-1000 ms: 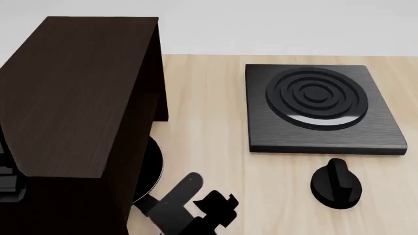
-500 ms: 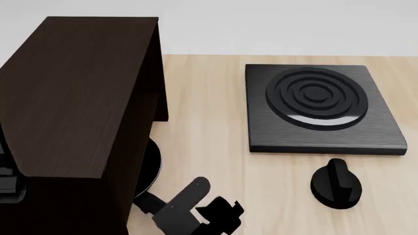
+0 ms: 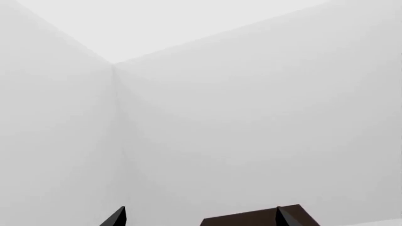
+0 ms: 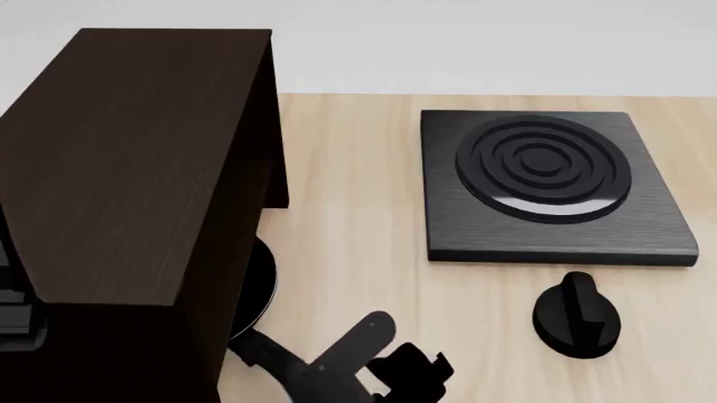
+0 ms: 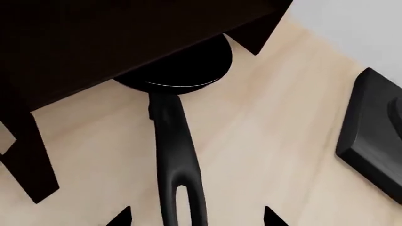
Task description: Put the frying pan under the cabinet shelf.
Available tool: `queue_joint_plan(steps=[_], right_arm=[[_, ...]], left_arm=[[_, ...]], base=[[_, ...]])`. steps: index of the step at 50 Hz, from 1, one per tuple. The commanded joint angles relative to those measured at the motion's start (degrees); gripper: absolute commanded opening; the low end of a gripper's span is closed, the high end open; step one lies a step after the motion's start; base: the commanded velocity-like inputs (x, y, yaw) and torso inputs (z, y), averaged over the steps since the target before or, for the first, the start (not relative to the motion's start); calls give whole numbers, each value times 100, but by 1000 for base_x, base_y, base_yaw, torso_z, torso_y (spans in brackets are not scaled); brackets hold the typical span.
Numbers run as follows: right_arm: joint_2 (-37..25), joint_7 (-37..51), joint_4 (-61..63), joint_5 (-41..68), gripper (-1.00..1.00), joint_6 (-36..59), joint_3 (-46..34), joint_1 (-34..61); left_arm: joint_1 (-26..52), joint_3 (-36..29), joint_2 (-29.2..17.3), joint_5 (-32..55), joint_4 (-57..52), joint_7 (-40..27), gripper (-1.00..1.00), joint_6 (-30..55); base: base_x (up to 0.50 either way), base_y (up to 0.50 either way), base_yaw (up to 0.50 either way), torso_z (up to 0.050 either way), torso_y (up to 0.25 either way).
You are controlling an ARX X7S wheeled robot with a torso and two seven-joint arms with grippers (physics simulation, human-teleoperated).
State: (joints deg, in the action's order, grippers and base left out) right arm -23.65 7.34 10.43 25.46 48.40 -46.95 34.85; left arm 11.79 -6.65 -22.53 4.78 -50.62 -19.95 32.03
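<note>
My right end effector (image 5: pixel 191 215) is spread, straddling the frying pan (image 5: pixel 179 70) handle; the pan sits mostly under the cabinet shelf (image 4: pixel 123 168).

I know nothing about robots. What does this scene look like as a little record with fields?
Pan: round black frying pan, mostly beneath the cabinet, long handle sticking out
Cabinet: large dark brown wood-grain cabinet shelf
Right gripper: open, fingertips either side of the handle's loop end
Left gripper: open, empty
Nearby: square black stove plate, small black knob
Surface: pale wooden table
</note>
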Motion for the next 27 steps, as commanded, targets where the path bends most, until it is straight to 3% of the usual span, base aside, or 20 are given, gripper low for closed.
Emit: queue_joint_plan(steps=[1, 27], right_arm=[[-500, 389, 1162, 272, 100, 421, 324, -341], [-1437, 1396, 3498, 1240, 100, 898, 1669, -1446]], left_arm=[[13, -40, -13, -2, -100, -27, 100, 82], [38, -111, -48, -7, -237, -82, 100, 193]], base=[[0, 0, 0, 0, 0], [0, 0, 0, 0, 0]])
